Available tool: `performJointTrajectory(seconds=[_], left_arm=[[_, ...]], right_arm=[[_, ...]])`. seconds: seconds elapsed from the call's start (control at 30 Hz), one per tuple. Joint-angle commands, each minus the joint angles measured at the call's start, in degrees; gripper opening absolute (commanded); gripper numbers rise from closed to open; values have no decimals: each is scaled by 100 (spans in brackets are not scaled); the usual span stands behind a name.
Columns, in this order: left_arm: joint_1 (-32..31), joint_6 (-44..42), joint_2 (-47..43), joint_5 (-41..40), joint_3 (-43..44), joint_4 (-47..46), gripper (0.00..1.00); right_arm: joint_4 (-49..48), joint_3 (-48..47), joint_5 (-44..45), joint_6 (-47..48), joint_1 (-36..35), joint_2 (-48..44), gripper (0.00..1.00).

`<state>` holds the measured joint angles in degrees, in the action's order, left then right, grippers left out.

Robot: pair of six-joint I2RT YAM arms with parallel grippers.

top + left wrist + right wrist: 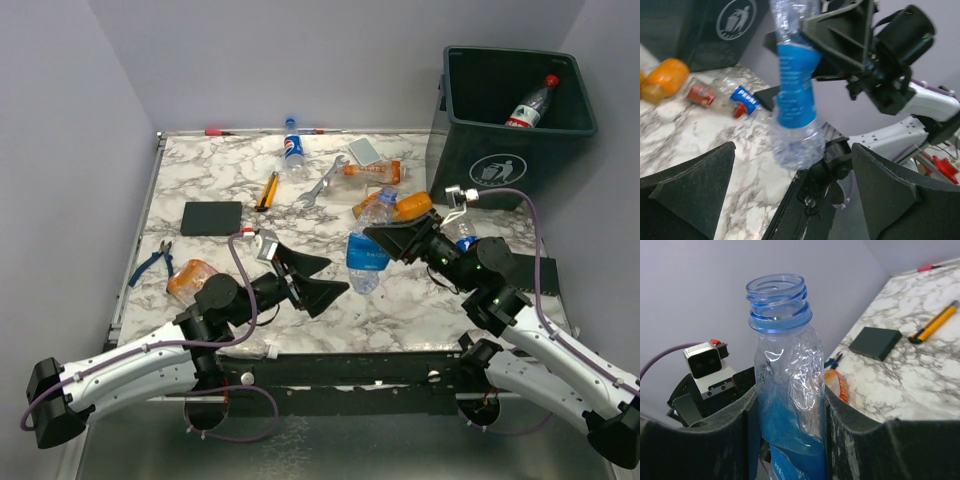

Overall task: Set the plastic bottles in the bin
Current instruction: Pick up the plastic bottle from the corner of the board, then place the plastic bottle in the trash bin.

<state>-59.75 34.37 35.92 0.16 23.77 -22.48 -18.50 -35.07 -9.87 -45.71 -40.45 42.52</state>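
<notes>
The clear, blue-labelled bottle [366, 252] is pinched in my right tool [388, 238], just past 3 o'clock of the bench [230, 180] centre, taking 12 as away from the arm bases. On the right wrist camera its open, capless neck stands up between the two dark fingers [720, 440], which press into the crumpled walls on either side. From the left wrist camera the bottle hangs label-down below the right tool. I cannot tell whether its base touches the bench.

The bin [470, 165] stands off the bench corner at 2 o'clock, well apart from the held bottle. One red-capped bottle [530, 103] already lies slanted inside it.

Other bottles are scattered on the marble. An orange bottle [412, 205] sits just beside the right tool at its 12 o'clock, and a second orange one [375, 172] lies further out. A Pepsi bottle [293, 150] lies near the far edge at 12, and another orange bottle [190, 276] rests at 8 o'clock by the left arm.

My left tool [318, 279] is at 6 o'clock of centre, spread wide and gripping nothing, with its fingers [690, 190] pointing toward the held bottle.

A silver wrench [322, 182] and a yellow-handled tool [267, 190] lie toward 12. A black pad [211, 217] is at 10, and blue-handled pliers [152, 262] are at 9.
</notes>
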Motion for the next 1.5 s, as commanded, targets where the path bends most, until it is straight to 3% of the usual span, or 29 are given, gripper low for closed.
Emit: performJointTrajectory(seconds=[0.0,0.37,0.53,0.8,0.87,0.97,1.07,1.27,1.47], left_arm=[[0,-399,533,1091,609,-737,99],[-2,-509,1248,1088,884,-769,99],[-6,-527,1367,893,952,-758,77],[-2,-597,1628,915,1147,-758,38],[-3,-606,1646,930,1135,-758,31],[-3,-660,1549,891,1039,-758,25],[-2,-771,1308,694,860,-758,20],[-2,-1060,758,342,539,-673,0],[-5,-2055,405,362,703,387,0]], right_arm=[[-1329,-12,-582,-394,-24,188,27],[-2013,-43,-1003,-777,-24,479,27],[-1960,-119,-1197,-784,-27,551,28],[-1086,-373,-1272,-415,-33,571,35],[-904,-392,-1306,-338,-28,503,43],[-340,-537,-1271,-139,-27,323,71],[496,-827,-1061,129,-33,86,86],[2081,-1642,-564,739,-27,-216,95],[3271,-2764,356,1546,-28,-213,96]])
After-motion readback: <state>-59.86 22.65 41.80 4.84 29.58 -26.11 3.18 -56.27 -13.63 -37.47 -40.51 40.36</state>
